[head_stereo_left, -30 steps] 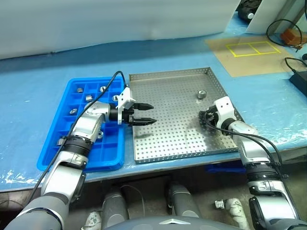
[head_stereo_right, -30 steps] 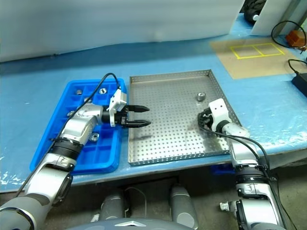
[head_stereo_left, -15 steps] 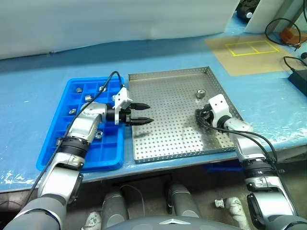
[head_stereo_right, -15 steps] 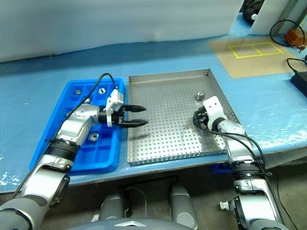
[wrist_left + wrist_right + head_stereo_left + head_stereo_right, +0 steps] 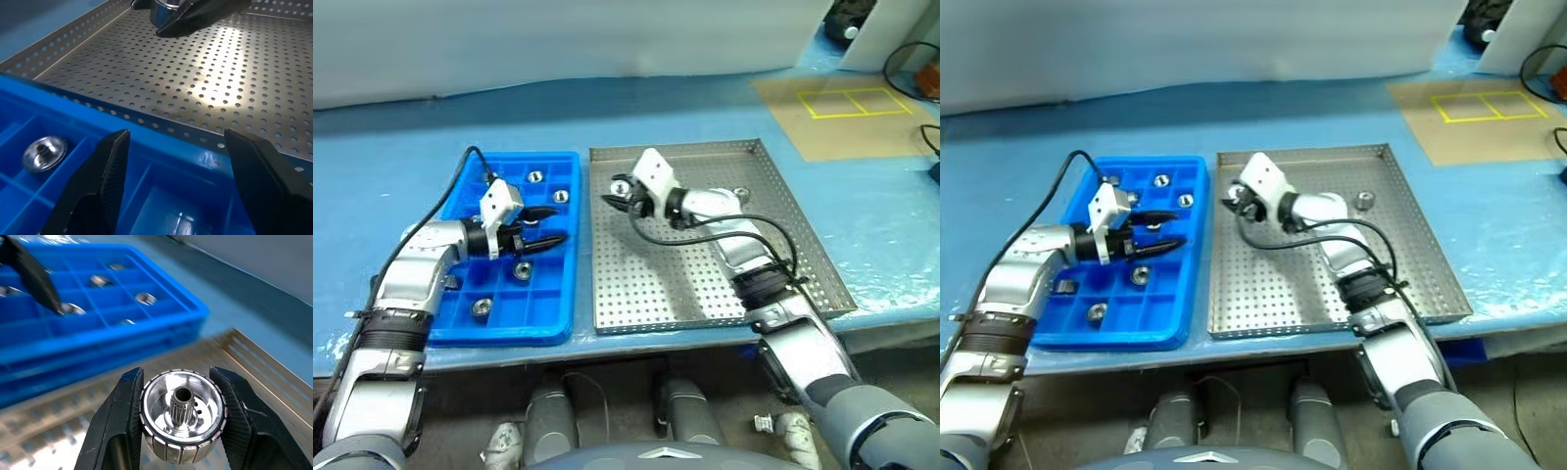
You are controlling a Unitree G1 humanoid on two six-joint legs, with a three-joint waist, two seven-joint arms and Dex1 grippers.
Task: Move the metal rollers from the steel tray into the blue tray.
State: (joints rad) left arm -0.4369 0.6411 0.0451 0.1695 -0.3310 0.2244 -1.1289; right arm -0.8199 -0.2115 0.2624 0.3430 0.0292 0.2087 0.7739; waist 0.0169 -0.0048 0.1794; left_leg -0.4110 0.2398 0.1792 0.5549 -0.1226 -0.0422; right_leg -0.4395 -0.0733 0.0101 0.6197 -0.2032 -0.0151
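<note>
Clamping a ribbed silvery metal roller (image 5: 183, 422) between its black fingers, the right claw (image 5: 621, 188) holds it above the perforated steel tray (image 5: 705, 284); the gridded blue plastic tray (image 5: 563, 304) lies just beyond, probably its destination. Left claw (image 5: 551, 226) hangs released over those compartments, clear of the drop.

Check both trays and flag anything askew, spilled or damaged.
Nothing stands out. The rollers in the blue tray sit inside compartments, one roller remains in the steel tray, and the right gripper holds another squarely.

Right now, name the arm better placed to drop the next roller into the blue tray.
Right. Its pincer already grips a roller above the steel tray, near the blue tray. The left pincer hovers open and empty.
</note>
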